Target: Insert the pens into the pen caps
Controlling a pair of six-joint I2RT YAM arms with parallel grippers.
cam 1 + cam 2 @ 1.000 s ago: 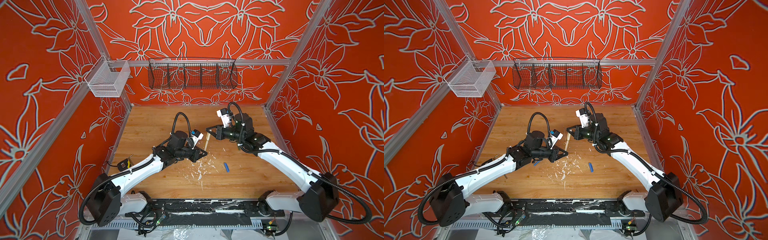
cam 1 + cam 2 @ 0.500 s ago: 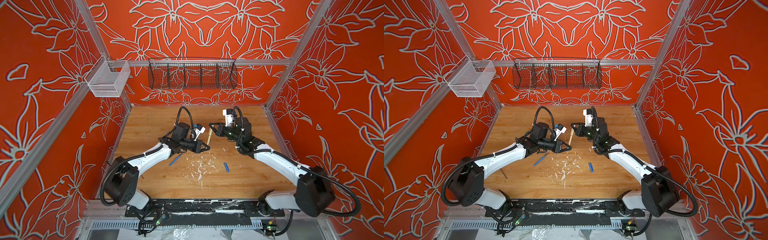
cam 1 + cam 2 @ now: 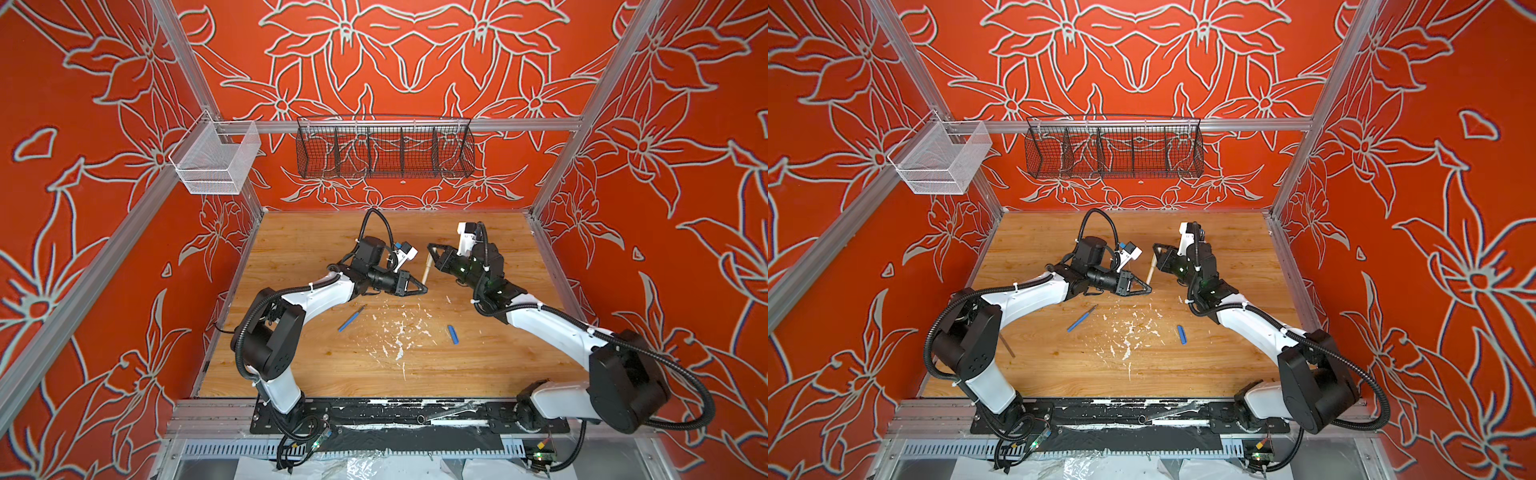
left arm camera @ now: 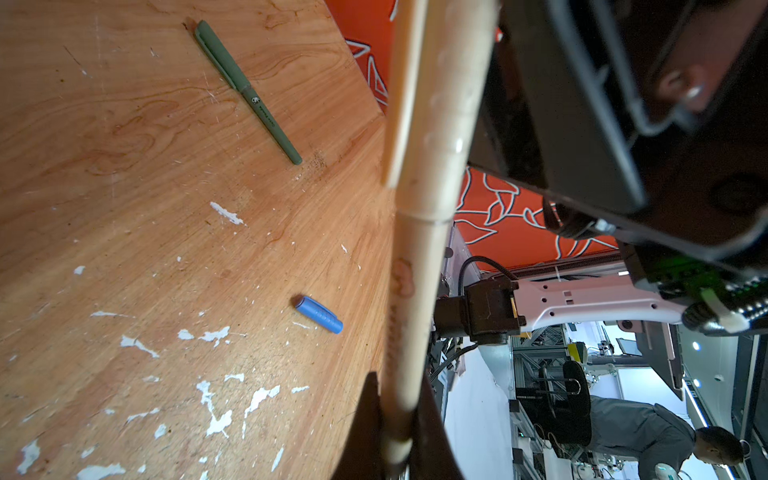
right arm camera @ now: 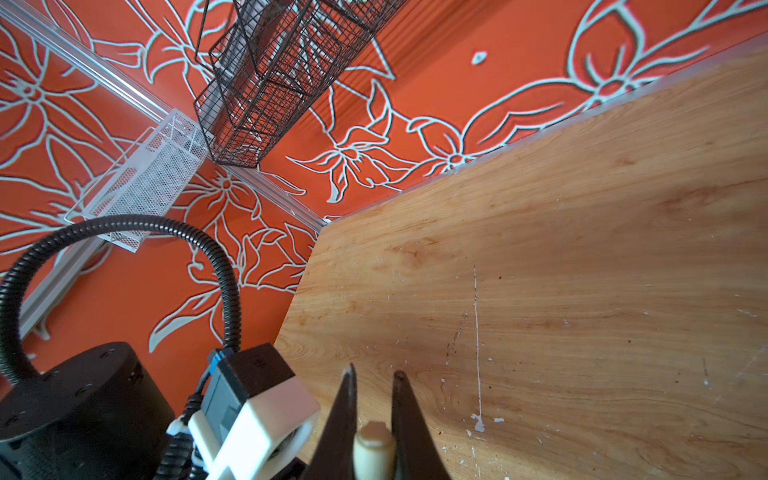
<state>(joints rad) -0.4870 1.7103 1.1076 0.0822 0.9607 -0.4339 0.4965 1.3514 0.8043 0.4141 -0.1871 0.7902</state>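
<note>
Two grippers: meet tip to tip above the table (image 3: pixel 316 249), at about 1 o'clock from its centre in both top views.
Left gripper (image 3: pixel 423 288): fingers pressed together on the lower barrel of the beige pen (image 3: pixel 425 269); confirmed in the left wrist view, barrel (image 4: pixel 409 316) running out from between the dark fingers.
Right gripper (image 3: pixel 432 249): pinches the beige cap (image 5: pixel 372 446), one finger (image 5: pixel 343 424) tight on either side.
Beige pen and cap: held clear of the wood, tilted, cap end toward 12 o'clock; pen's front end inside the cap (image 4: pixel 436 104); depth of seating cannot be told.
Blue pen (image 3: pixel 351 319): lies loose at 8 o'clock from centre, uncapped, dark tip toward 1 o'clock.
Blue cap (image 3: pixel 453 334): lies alone at 4 o'clock from centre, well apart from the blue pen.
Olive green pen (image 4: pixel 248 92): lies flat with the olive green cap (image 4: pixel 220 52) on one end; in the top views, hidden beneath the right arm, at about 3 o'clock from centre.
White flecks (image 3: pixel 399 332): scattered around 6 o'clock, between blue pen and blue cap.
Baskets: black wire basket (image 3: pixel 384 151) on the back rail at 12 o'clock; white mesh basket (image 3: pixel 216 160) at 10 o'clock.
</note>
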